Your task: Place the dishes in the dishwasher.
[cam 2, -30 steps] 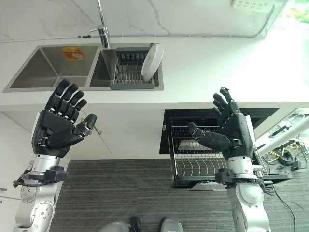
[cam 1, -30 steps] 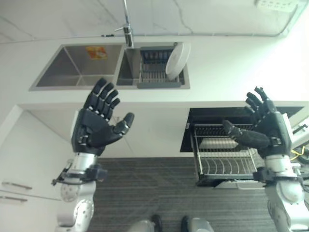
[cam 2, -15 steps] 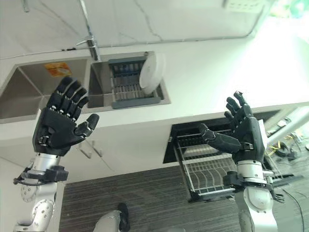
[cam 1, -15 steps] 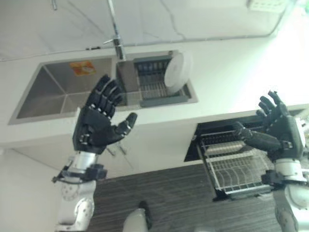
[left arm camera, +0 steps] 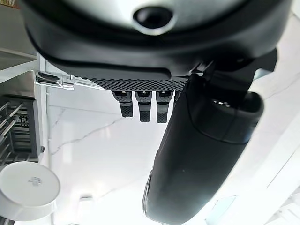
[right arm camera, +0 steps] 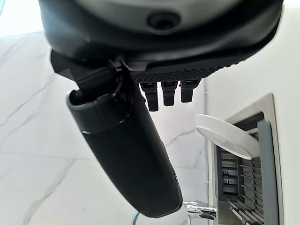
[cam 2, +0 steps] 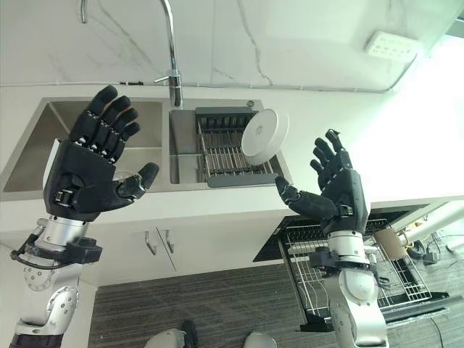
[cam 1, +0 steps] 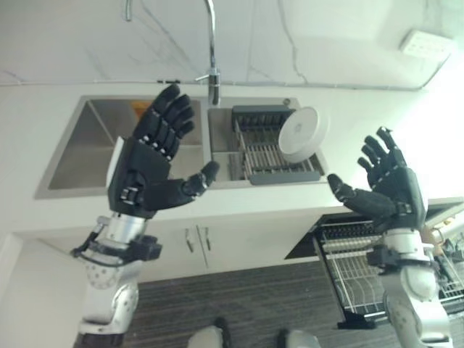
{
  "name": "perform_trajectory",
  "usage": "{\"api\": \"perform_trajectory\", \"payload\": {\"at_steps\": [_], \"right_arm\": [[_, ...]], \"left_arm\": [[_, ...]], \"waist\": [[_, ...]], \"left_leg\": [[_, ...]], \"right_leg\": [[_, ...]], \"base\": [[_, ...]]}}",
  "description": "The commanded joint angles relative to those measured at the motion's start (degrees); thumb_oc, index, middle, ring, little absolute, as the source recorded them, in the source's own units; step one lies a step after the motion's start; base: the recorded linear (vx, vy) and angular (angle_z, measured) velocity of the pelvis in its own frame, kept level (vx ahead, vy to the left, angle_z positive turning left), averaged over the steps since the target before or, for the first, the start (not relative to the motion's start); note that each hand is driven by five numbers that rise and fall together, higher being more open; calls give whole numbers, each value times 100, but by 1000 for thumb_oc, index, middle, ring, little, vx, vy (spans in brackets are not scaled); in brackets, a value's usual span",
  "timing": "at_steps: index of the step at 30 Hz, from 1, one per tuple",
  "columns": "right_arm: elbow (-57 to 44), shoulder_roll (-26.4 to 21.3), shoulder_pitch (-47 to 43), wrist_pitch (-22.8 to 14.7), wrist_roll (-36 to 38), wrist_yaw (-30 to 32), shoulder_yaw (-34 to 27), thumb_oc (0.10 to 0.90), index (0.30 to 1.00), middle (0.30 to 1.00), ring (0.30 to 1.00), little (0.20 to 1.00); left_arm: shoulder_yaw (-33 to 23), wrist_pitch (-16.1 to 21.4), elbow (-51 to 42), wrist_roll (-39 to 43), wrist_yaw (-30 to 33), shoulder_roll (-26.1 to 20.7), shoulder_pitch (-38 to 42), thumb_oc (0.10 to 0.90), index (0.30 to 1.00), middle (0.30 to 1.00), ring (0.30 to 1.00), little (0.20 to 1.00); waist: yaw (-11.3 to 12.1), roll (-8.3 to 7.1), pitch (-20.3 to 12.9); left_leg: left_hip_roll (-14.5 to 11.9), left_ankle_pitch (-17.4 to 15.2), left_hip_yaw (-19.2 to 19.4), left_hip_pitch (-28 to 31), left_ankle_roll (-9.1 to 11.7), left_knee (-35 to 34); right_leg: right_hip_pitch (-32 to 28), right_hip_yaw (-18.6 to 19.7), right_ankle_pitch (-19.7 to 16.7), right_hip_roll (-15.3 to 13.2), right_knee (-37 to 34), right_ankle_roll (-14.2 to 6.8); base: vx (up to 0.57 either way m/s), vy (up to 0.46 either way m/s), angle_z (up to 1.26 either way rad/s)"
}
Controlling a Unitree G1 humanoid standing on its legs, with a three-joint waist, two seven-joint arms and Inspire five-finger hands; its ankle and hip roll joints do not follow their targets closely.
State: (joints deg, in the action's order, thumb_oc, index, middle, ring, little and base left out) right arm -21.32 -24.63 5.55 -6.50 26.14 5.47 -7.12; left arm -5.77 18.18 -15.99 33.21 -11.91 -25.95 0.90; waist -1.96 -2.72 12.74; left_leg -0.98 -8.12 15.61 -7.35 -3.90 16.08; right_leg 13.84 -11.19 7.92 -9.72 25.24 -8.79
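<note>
Nearest, the left hand [cam 1: 141,181] is raised, palm facing inward, with fingers spread and straight, holding nothing. The right hand [cam 2: 335,194] is raised the same way, fingers spread wide and empty. Below the right hand, the dishwasher rack [cam 2: 395,279] stands pulled out over the dark floor [cam 2: 203,304]. Beyond the hands lies the white tabletop [cam 2: 362,156] with a double sink [cam 2: 43,145]. In the sink's right basin sits a grey drying rack [cam 2: 225,152], and a white plate [cam 2: 264,133] leans upright at its right end. A faucet [cam 2: 172,76] rises behind the sink.
</note>
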Motion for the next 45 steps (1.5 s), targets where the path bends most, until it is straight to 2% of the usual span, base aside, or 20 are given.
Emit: {"api": "perform_trajectory", "payload": {"at_steps": [1,4,8,17,26,36,45], "right_arm": [[40,-192,-553,-821,374,-110,-423,800,900,900,900,900],[81,-246,-601,-662,377,-153,-444,800,900,900,900,900],[46,-164,-798,-424,403,-105,-261,800,900,900,900,900],[246,-158,-1019,-322,672,-216,-144,800,900,900,900,900],[1085,-302,-1624,-155,1208,-137,119,800,900,900,900,900],[2375,-400,-2454,-143,950,674,287,800,900,900,900,900],[3229,-475,-3049,31,1533,999,342,800,900,900,900,900]], "left_arm": [[19,531,-751,194,78,-84,285,800,900,900,900,900],[-18,341,-884,414,38,143,136,800,900,900,900,900],[79,340,-849,350,125,218,191,800,900,900,900,900],[211,382,-735,457,22,203,122,800,900,900,900,900],[555,384,-467,494,74,93,394,800,900,900,900,900],[806,375,-160,504,149,21,651,800,900,900,900,900],[959,272,6,570,258,-78,893,800,900,900,900,900]], "waist": [[-48,1,-241],[18,3,-413],[25,109,-570],[49,193,-647],[230,136,-680],[480,94,-683],[605,110,-692]], "left_leg": [[-92,-312,-948,321,475,111],[-168,-313,-840,318,551,111],[-332,-362,-598,353,626,111],[-360,-477,-622,454,647,111],[-282,-546,-750,522,613,111],[-203,-584,-899,588,575,111],[-181,-598,-943,651,573,111]], "right_leg": [[-591,-132,-597,188,-805,-1],[-706,-96,-226,279,-805,140],[-753,-57,-52,357,-805,214],[-815,24,24,333,-805,210],[-947,-101,68,258,-805,208],[-1116,-214,125,207,-805,241],[-1246,-296,171,175,-805,261]], "base": [[140,-186,37],[109,-154,17],[91,-70,-10],[58,-17,-5],[24,17,10],[18,21,13],[18,19,5]]}}
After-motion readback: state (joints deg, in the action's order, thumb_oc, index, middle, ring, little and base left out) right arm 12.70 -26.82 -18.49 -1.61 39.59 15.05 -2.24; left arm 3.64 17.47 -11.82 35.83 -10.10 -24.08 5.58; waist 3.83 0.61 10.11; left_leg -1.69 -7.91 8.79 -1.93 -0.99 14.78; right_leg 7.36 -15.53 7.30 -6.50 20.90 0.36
